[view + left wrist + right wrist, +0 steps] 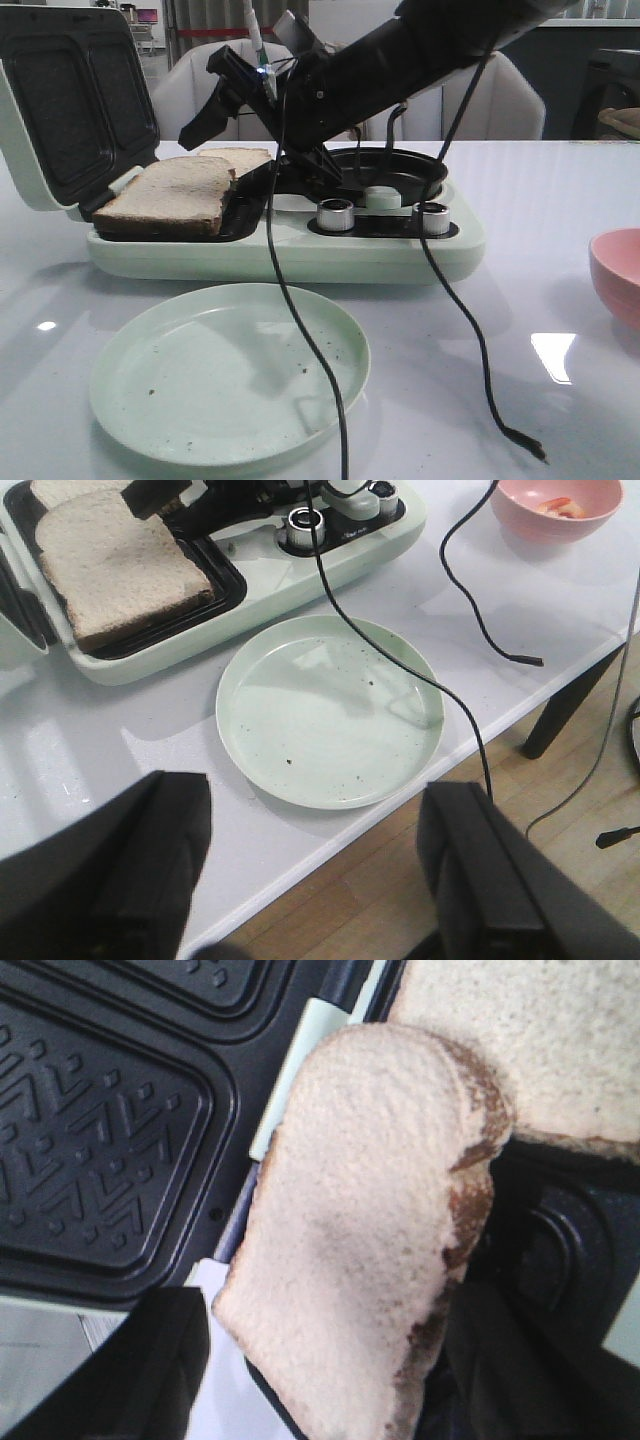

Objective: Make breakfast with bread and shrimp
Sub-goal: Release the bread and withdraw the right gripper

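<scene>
Right gripper (205, 125) over bread (170, 195) in the sandwich maker (300, 255), fingers apart; left gripper (310, 880) part open. Next, likely: fetch shrimp (556, 507).

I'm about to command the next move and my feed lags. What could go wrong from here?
1. The near bread slice overlaps the far slice and sits tilted, so the sandwich maker's lid might close unevenly.
2. The right arm's cable drapes across the green plate and could drag it.
3. The right end effector hovers close to the bread and may nudge it.
</scene>
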`<state>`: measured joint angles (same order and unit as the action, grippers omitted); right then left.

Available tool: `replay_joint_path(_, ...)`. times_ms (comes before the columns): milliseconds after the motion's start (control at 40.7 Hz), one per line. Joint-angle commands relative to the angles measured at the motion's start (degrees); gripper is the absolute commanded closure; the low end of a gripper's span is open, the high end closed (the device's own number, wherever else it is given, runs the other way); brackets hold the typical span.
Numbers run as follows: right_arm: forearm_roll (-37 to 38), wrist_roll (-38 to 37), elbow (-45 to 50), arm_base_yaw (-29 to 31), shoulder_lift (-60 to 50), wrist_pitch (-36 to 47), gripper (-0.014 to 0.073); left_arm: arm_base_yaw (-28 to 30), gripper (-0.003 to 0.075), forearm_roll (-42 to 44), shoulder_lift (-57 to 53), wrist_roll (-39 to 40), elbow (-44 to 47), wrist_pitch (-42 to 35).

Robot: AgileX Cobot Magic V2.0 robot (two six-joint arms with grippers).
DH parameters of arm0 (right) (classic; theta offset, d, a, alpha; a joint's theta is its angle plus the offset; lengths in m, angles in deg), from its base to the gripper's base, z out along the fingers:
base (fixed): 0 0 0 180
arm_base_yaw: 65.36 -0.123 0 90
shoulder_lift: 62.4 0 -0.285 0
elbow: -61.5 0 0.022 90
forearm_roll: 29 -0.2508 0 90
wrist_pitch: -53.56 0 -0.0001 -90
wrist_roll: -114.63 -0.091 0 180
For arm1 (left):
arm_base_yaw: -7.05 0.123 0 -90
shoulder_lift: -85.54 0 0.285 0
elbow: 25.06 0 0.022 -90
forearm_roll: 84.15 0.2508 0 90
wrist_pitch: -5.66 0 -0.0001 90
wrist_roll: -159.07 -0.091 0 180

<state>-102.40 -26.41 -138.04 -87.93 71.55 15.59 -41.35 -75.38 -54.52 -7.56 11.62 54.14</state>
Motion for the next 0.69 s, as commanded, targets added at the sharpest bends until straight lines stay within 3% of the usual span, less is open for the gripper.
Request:
replay_joint_path(0, 2.3, 2.0, -2.0, 0.6, -7.2, -3.1, -0.0008, -0.5, 0.0222, 0.2, 0.0, 0.1, -1.6, -4.3)
replay_joint_path(369, 30.0, -0.6, -2.0, 1.0, -25.6, -16.7, -0.0008, -0.5, 0.0222, 0.2, 0.0, 0.1, -1.6, -4.3)
replay_joint_path(663, 67.1, -30.2, 0.9, 1.0, -39.9, -24.1, -0.0008, -0.5, 0.0222, 0.9, 0.0, 0.1, -1.6, -4.3)
